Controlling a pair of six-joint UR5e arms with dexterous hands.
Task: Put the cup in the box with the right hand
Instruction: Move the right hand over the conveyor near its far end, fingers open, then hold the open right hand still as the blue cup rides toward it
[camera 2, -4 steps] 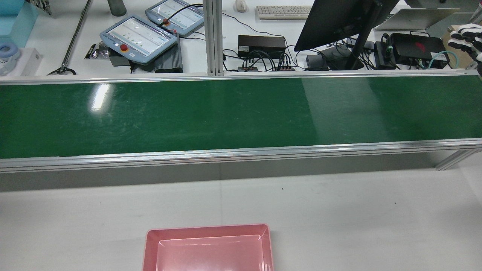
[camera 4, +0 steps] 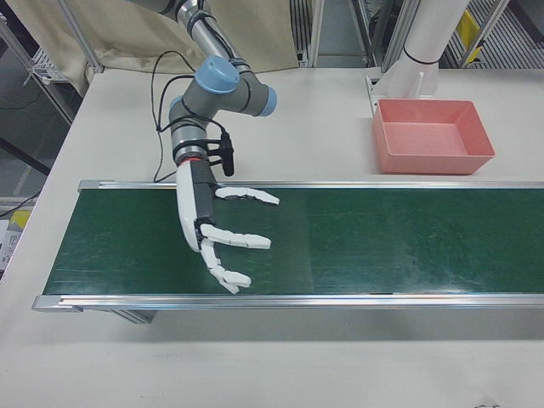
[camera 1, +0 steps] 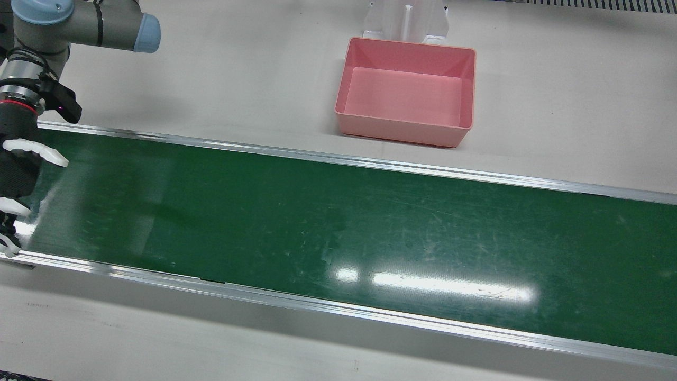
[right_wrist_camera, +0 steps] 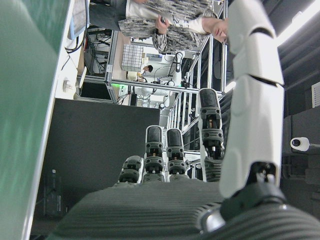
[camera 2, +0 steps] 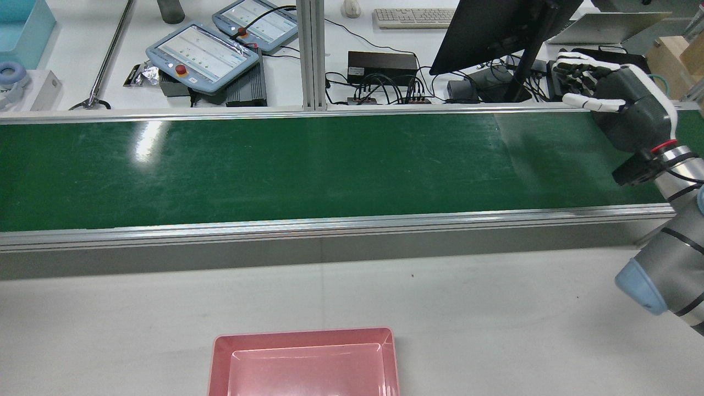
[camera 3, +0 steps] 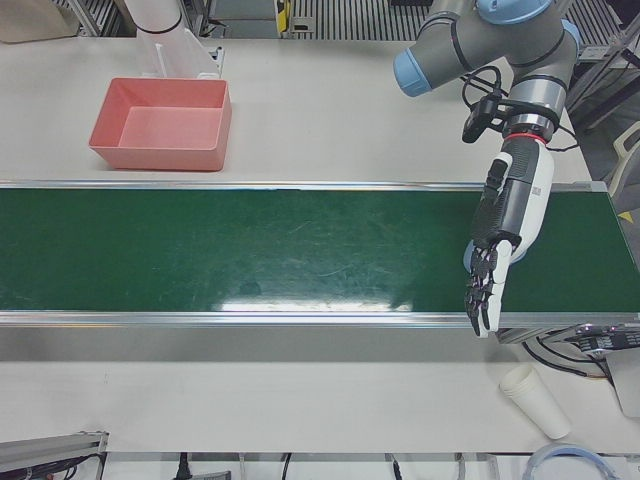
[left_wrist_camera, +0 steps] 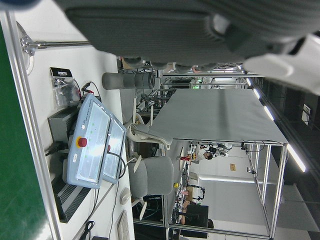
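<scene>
There is a green belt (camera 1: 338, 222). A white paper cup (camera 3: 535, 400) lies on its side on the table in front of the belt, near my left hand (camera 3: 497, 245). That hand is open, its fingers stretched toward the belt's front edge. A small blue shape (camera 3: 467, 258) peeks out behind it; I cannot tell what it is. My right hand (camera 4: 223, 238) (camera 2: 616, 104) (camera 1: 16, 180) hovers open over the belt's other end, fingers spread, holding nothing. The empty pink box (camera 1: 407, 132) (camera 2: 220, 352) (camera 3: 160, 158) (camera 4: 429, 160) sits on the white table beside the belt.
Aluminium rails (camera 1: 370, 164) edge the belt. Beyond it in the rear view stand a monitor (camera 2: 495, 27), two teach pendants (camera 2: 203, 52), a keyboard (camera 2: 412, 17) and cables. A person (right_wrist_camera: 170, 22) shows in the right hand view. A white pedestal (camera 1: 406, 18) stands behind the box.
In the rear view my right hand has come from the far upper right corner leftward and down over the belt's right end. Its arm now shows too.
</scene>
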